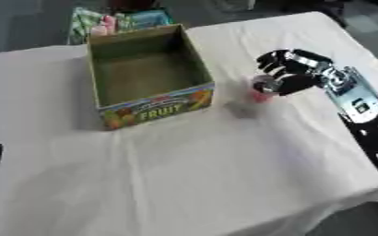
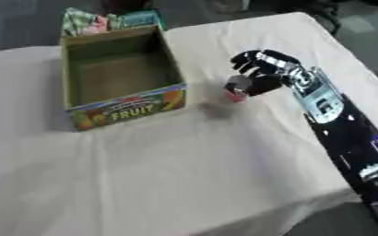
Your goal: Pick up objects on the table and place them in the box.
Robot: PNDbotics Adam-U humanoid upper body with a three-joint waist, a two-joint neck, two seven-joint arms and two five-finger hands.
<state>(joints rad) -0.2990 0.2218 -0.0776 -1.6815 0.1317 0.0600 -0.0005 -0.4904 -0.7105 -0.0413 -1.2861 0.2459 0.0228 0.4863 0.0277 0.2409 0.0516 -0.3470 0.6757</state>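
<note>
Your box [image 1: 150,108]: open-topped cardboard, olive-brown inside, printed fruit band with "FRUIT" along the near wall. It sits upright on the white-covered table [image 1: 192,175], slightly askew, toward the far left of centre, and nothing shows inside it. Your object [image 2: 236,92]: small, red at the base with a darker, greyish top, possibly a little cup or capped container. It sits just right of the box, apart from it, at the thumb tip of your open right hand [image 2: 261,73].
</note>
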